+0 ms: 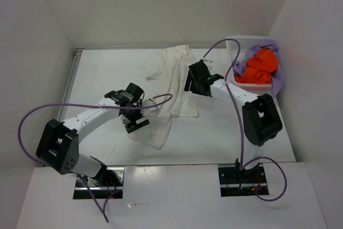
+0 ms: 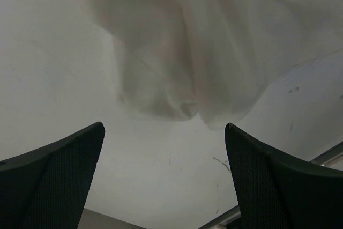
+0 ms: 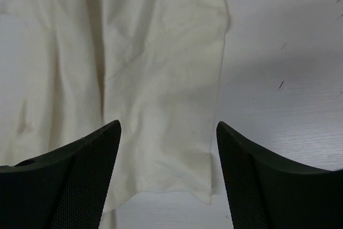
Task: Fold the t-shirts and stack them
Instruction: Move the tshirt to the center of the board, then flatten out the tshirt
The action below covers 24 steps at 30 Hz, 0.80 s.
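Your cream shirt (image 1: 174,87) lies rumpled at the centre of the bench (image 1: 107,68). Orange shirt (image 1: 261,65) and purple shirt (image 1: 278,81) are bunched in the basket (image 1: 238,44) at 2 o'clock. Left claw (image 2: 164,127) and right claw (image 3: 168,124) are spread, empty.

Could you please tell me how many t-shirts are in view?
3: cream-white t-shirt lying on the table; orange t-shirt and lavender t-shirt in the basket. More may lie beneath.

One cream t-shirt (image 1: 174,73), one orange t-shirt (image 1: 262,65), apparently one lavender t-shirt (image 1: 280,79), one basket (image 1: 238,44).
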Motion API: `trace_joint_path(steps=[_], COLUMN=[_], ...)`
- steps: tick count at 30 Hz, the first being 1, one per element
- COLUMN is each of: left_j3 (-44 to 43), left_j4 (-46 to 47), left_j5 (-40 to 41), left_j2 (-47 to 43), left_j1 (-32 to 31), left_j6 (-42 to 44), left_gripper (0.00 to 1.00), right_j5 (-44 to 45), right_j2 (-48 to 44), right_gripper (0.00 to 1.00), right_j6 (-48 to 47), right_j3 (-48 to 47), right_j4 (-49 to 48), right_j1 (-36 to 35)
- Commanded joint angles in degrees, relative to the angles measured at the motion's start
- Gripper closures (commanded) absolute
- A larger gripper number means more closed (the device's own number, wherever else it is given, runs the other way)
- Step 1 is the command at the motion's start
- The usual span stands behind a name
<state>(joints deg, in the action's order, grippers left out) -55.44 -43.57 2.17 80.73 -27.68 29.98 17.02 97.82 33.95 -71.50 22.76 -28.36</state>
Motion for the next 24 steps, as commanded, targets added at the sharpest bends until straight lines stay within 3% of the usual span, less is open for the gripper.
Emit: trace_joint_path(steps=[1,5,7,8,9,11,13,14,15,18,24], left_j3=[-0.5,3.5,4.8,5.3,5.3,5.3,5.3,5.3,5.3,5.3,-0.4], left_j4=[0.0,4.4,7.9,8.8,10.3,11.5,12.5,12.5,12.5,13.1,12.5], left_j5=[-3.6,-1.7,1.9,3.1,4.5,5.4,6.8,6.8,7.5,9.9,19.7], left_j2=[2.8,4.0,4.7,5.3,5.3,5.9,5.9,5.1,5.1,1.7,-3.7], left_j1=[-2.2,-8.2,-8.8,-8.8,-8.8,-8.8,-8.2,-7.4,-6.1,-3.5,6.5], left_j6=[-4.0,-8.2,-9.1,-9.6,-9.6,-10.2,-12.3,-12.3,-12.8,-12.8,-9.0], left_gripper=[0.01,0.01,0.07,0.14,0.32,0.58,0.86,0.88,0.91,0.94,0.95], right_j5=[-1.3,-1.0,-1.5,-1.5,-1.5,-1.5,-2.5,-3.2,-3.9,-4.5,-0.5], right_j2=[3.7,7.6,9.3,11.1,11.9,13.8,14.4,14.4,14.4,14.4,5.9], right_gripper=[0.23,0.19,0.19,0.20,0.25,0.34,0.51,0.58,0.73,0.98,1.00], right_j6=[4.1,6.3,7.0,7.0,7.6,8.4,8.9,8.9,9.5,10.6,13.4], right_j3=[1.1,2.2,2.2,1.7,1.7,1.7,1.7,2.2,3.0,3.8,8.7], right_j4=[0.1,-1.0,-1.1,-1.1,-1.1,-1.1,-1.8,-1.8,-3.2,-3.3,3.2], right_j1=[-0.3,-0.9,-2.2,-2.2,-2.2,-2.2,-2.2,-2.2,-2.2,-2.2,-1.6])
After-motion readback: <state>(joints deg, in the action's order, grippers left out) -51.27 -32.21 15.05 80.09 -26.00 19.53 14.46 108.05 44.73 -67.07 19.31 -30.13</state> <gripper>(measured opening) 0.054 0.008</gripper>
